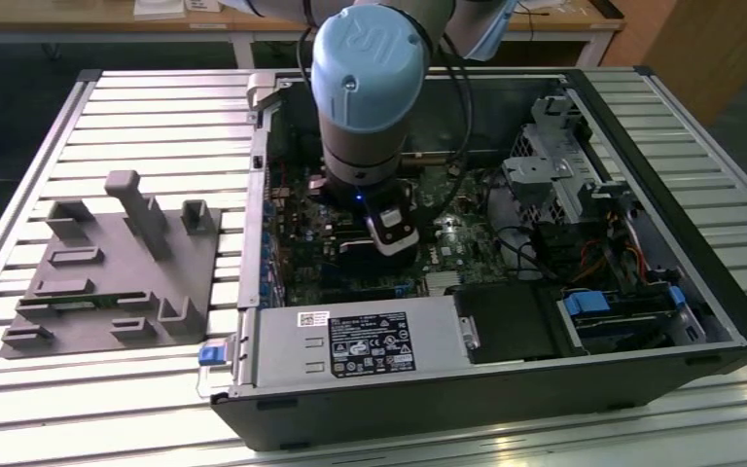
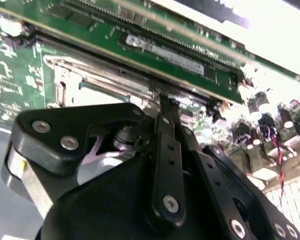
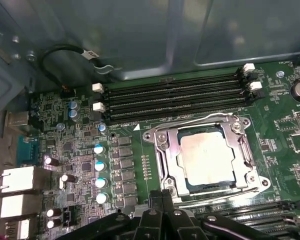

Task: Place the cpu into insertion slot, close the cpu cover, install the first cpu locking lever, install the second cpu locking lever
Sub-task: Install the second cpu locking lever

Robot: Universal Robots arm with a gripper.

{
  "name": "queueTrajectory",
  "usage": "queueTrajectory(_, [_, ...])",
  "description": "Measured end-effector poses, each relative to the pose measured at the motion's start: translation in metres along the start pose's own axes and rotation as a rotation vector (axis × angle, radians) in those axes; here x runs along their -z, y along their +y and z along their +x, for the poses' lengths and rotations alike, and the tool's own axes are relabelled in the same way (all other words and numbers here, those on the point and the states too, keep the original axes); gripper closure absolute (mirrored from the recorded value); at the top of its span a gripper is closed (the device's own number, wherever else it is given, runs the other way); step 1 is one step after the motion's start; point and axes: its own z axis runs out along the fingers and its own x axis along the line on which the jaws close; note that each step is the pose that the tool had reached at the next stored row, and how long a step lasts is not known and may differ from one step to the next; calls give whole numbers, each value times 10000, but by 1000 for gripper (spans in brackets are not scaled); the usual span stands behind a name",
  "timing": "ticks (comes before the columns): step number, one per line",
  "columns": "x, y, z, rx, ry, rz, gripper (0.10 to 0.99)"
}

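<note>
- In the first wrist view the cpu (image 3: 206, 154) sits flat in the insertion slot (image 3: 165, 165), its pale silver face showing through the window of the cpu cover (image 3: 172, 152), which lies down over it.
- A thin wire locking lever (image 3: 190, 121) runs along the socket's edge nearest the long black memory slots (image 3: 172, 97); whether it is hooked under its catch I cannot tell.
- The gripper (image 3: 162, 197) is down at the socket's edge opposite the memory slots, its black fingers drawn narrow and close together, with nothing visibly held between them.
- In the second wrist view the gripper's (image 2: 162, 102) tip presses right up against the silver socket frame (image 2: 90, 75), beside the green motherboard (image 2: 15, 65).
- In the exterior view the arm (image 1: 367, 88) reaches down into the open computer case (image 1: 685, 292), which lies on a slatted table (image 1: 153, 107) next to a grey parts holder (image 1: 114, 272).
- Risk, as I judge it: if the tip slips off the thin lever wire, the wire could spring back and leave the cover unlocked.
- Pushing at a slant could scrape the small capacitors (image 3: 99, 165) or the board near the socket.
- If the cover is not fully seated, forcing a lever could load the chip unevenly and harm the socket contacts beneath.
</note>
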Motion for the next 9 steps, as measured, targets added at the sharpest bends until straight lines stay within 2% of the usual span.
queueTrajectory(5, [6,4,0,2,-1,-10,980])
queueTrajectory(9, [-27,-9,6,0,1,-65,980])
